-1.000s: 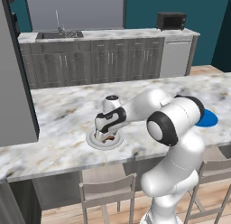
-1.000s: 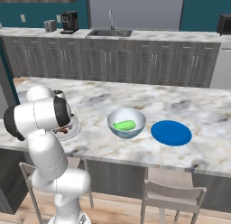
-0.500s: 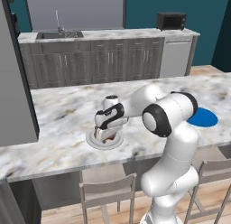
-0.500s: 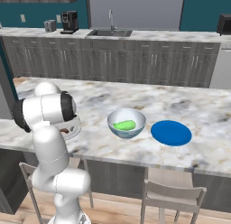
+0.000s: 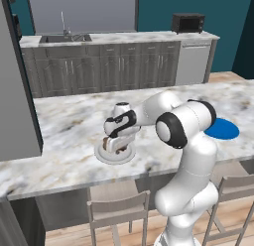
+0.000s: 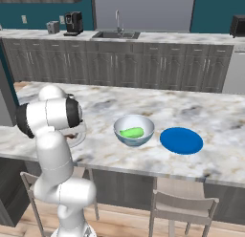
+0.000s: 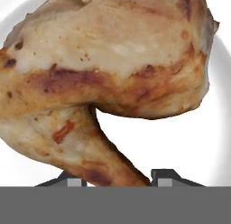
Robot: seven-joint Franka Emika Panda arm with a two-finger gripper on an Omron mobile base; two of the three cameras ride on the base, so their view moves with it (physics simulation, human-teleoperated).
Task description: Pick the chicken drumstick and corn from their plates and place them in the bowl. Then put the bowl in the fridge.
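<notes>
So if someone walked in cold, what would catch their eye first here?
The white arm bent low over the marble counter, its gripper down on the pale plate around the chicken drumstick, which looms large in the hand view. Further along the counter, the corn already lies in the bowl, beside the bare blue plate.

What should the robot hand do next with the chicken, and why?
Probably finish squeezing, then lift straight up. The gripper is down on the white plate, and its fingertips sit on either side of the chicken drumstick. The corn already lies in the bowl, so the chicken goes there next.
</notes>
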